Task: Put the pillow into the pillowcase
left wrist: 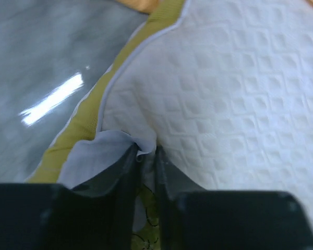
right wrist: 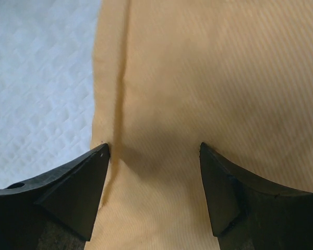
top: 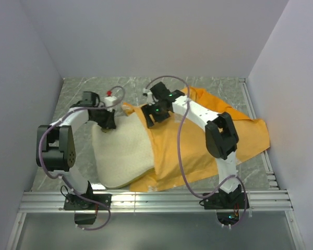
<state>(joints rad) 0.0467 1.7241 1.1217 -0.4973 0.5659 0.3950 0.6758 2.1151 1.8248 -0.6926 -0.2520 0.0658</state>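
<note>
The cream-white quilted pillow (top: 122,151) lies left of centre, its right part inside the orange pillowcase (top: 203,140). My left gripper (top: 107,121) is shut on the pillow's far corner; the left wrist view shows the jaws pinching the white piping beside the yellowish edge (left wrist: 86,122) of the pillow (left wrist: 235,88). My right gripper (top: 157,113) is open, pressed down on the pillowcase near its open hem. In the right wrist view the orange cloth (right wrist: 208,78) fills the gap between the fingers and the hem (right wrist: 107,94) lies over the pillow (right wrist: 36,88).
A grey marbled tabletop (top: 78,99) is walled on three sides. A small white and red part is mounted on the left gripper. A metal rail (top: 156,200) runs along the near edge.
</note>
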